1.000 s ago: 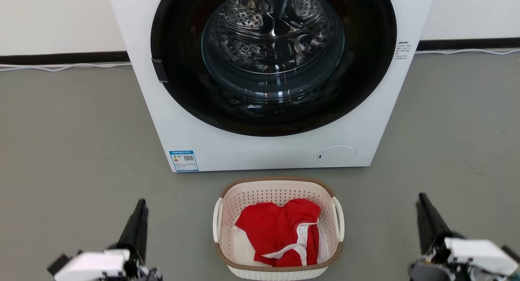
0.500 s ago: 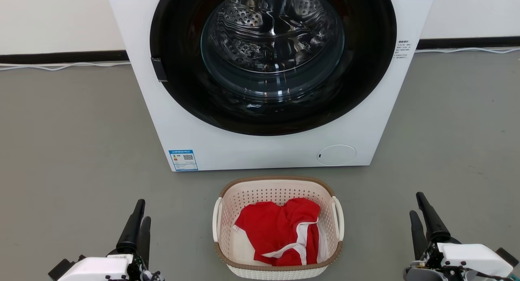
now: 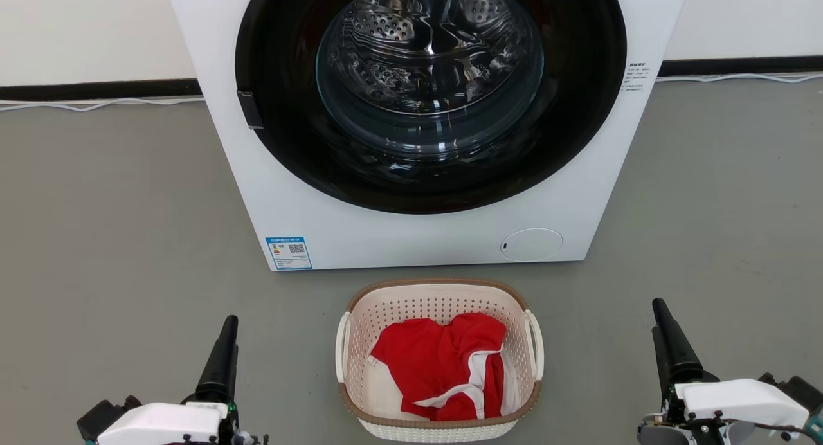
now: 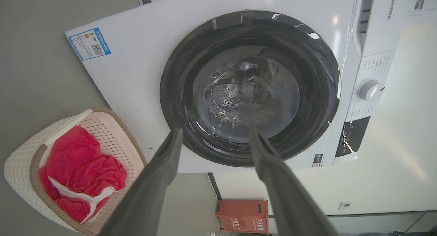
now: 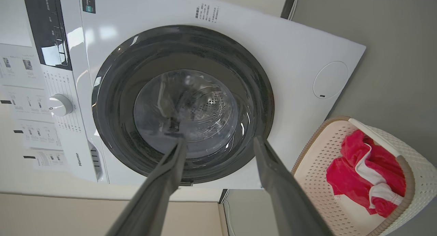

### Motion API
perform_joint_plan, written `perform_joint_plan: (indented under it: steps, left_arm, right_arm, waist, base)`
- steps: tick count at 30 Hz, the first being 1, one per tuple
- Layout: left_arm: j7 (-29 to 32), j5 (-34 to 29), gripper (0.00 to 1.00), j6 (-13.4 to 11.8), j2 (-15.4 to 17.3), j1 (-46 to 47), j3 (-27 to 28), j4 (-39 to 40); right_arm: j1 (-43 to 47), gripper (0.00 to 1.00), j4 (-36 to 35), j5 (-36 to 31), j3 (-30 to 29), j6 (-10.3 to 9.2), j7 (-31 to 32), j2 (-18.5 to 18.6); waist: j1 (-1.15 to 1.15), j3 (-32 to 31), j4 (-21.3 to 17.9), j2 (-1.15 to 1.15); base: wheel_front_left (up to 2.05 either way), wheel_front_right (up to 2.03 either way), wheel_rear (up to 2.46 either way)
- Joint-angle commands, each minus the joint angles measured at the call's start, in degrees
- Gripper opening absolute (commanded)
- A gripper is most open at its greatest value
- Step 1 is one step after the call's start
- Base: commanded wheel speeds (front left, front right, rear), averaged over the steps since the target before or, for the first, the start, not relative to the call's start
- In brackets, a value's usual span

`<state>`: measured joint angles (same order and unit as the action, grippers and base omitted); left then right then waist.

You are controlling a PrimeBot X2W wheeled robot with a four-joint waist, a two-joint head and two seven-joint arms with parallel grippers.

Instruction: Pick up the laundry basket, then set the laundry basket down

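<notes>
Grey floor carries the laundry basket unmoved; left gripper and right gripper, both spread empty, have merely opened wider and turned a little, so pickup remains unstarted.

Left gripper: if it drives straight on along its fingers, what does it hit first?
Probably the washer door: the left gripper, open, frames its glass in the wrist view. The laundry basket sits off to one side, outside that line. Depth unclear.

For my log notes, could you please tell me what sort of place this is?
Probably a laundry area, perhaps a test room: a front-loading washer stands on a plain grey floor, with a laundry basket holding a red garment in front of it.
</notes>
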<state>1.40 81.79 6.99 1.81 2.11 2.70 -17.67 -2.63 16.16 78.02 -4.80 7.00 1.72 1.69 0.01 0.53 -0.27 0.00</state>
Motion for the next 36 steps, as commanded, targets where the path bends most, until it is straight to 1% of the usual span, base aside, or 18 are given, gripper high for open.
perform_joint_plan:
  steps: [1,3,12,13,24,36]
  left_arm:
    - [-0.58,-1.87,1.00,0.17,0.44,1.35,0.04,1.92]
    - [-0.75,-2.79,1.00,0.18,0.45,1.33,-0.05,1.96]
    - [-2.27,-10.78,1.00,0.16,0.51,1.02,0.07,2.17]
    - [-2.60,-12.94,1.00,-0.07,0.52,0.96,0.08,2.20]
    - [-4.45,-25.36,1.00,-2.78,0.59,0.75,-0.79,2.85]
    - [-6.47,-37.88,1.00,-4.85,0.72,0.06,-2.24,3.87]
  right_arm:
    - [-2.01,1.00,-2.13,-2.50,0.72,0.15,-0.90,0.74]
    - [-2.05,1.00,-2.26,-3.69,0.84,0.16,-1.07,0.83]
    - [-2.34,1.00,-3.15,-13.51,1.96,0.19,-2.58,1.45]
    - [-2.41,1.00,-3.25,-15.77,2.40,0.20,-2.92,1.77]
    - [-2.61,1.00,-3.02,-28.24,3.53,0.23,-4.77,2.32]
    - [-3.07,1.00,-3.02,-38.27,4.80,0.28,-6.79,2.22]
  waist:
    - [-0.01,0.02,-0.02,0.00]
    - [-0.01,0.04,-0.02,0.00]
    - [-0.01,0.07,-0.08,0.00]
    - [-0.01,0.08,-0.11,0.00]
    - [-0.01,0.14,-0.09,0.00]
    - [-0.01,0.25,-0.38,0.00]
  base:
    - [0.00,0.00,0.00]
    - [0.00,0.00,0.00]
    - [0.00,0.00,0.00]
    - [0.00,0.00,0.00]
    - [0.00,0.00,0.00]
    - [0.00,0.00,0.00]
